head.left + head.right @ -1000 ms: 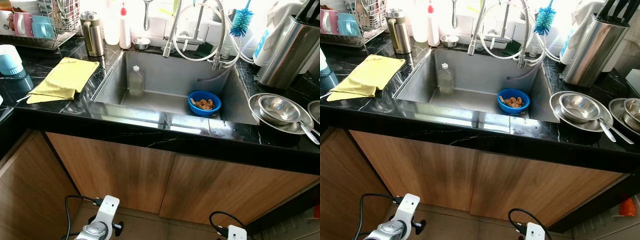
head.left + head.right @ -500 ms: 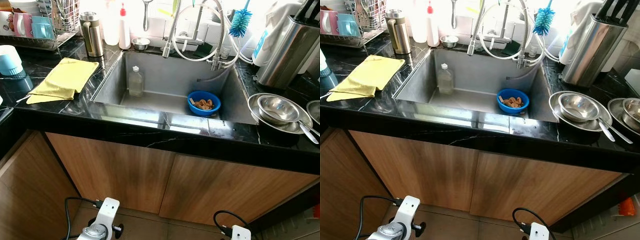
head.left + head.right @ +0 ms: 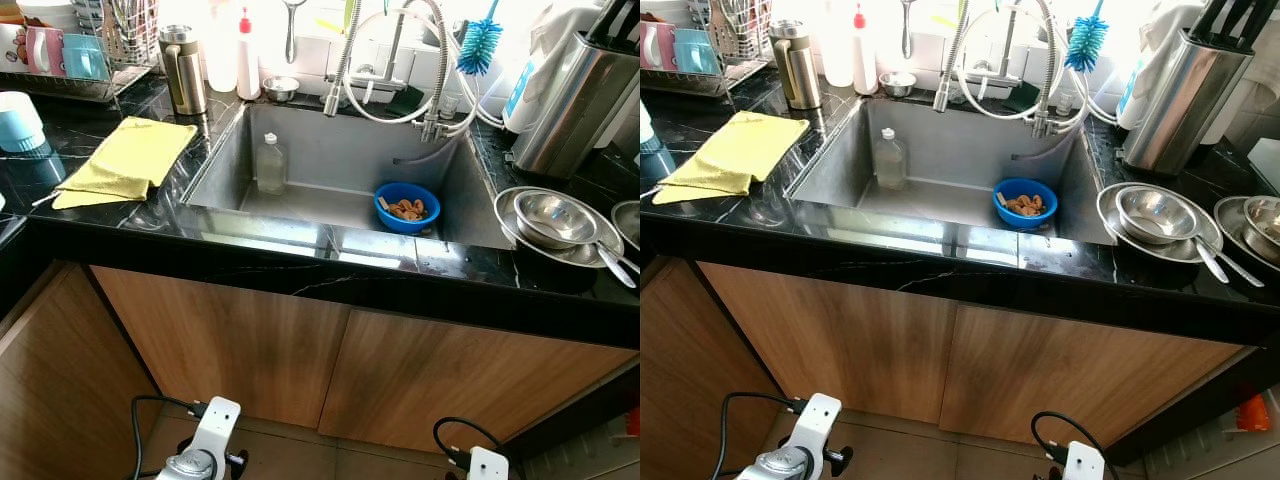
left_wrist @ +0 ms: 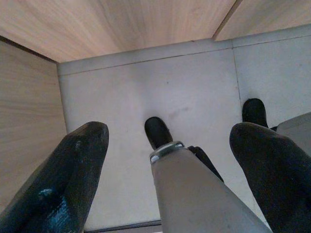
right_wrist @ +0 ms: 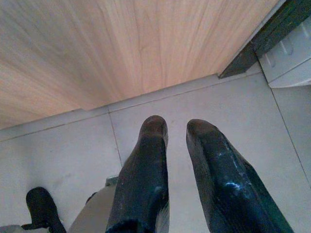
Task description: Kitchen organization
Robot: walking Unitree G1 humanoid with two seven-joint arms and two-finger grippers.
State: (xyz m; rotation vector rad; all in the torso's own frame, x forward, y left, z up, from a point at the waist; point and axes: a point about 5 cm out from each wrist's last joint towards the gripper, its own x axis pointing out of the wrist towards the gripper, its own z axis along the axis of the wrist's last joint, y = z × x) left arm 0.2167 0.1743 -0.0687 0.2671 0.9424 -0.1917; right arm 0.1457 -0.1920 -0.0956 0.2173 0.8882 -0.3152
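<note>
A steel sink (image 3: 300,205) is set in a black marble counter (image 3: 300,265). In the sink stand a clear plastic bottle (image 3: 270,163) and a blue bowl (image 3: 408,207) holding brown scraps. A yellow cloth (image 3: 130,158) lies on the counter left of the sink. Stacked steel bowls (image 3: 555,222) with a spoon sit to the right. Both arms hang low in front of the wooden cabinet doors (image 3: 330,365). The left gripper (image 4: 170,131) is open above the tiled floor. The right gripper (image 5: 177,128) is partly open, with nothing held.
A dish rack (image 3: 90,50) with mugs, a steel flask (image 3: 183,68), a red-capped white bottle (image 3: 248,55) and a small steel bowl (image 3: 281,88) line the back left. A blue brush (image 3: 480,45) and a steel knife block (image 3: 575,100) stand back right.
The picture has barely drifted, and both wrists sit a little further right in it. Nothing on the counter or in the sink has moved.
</note>
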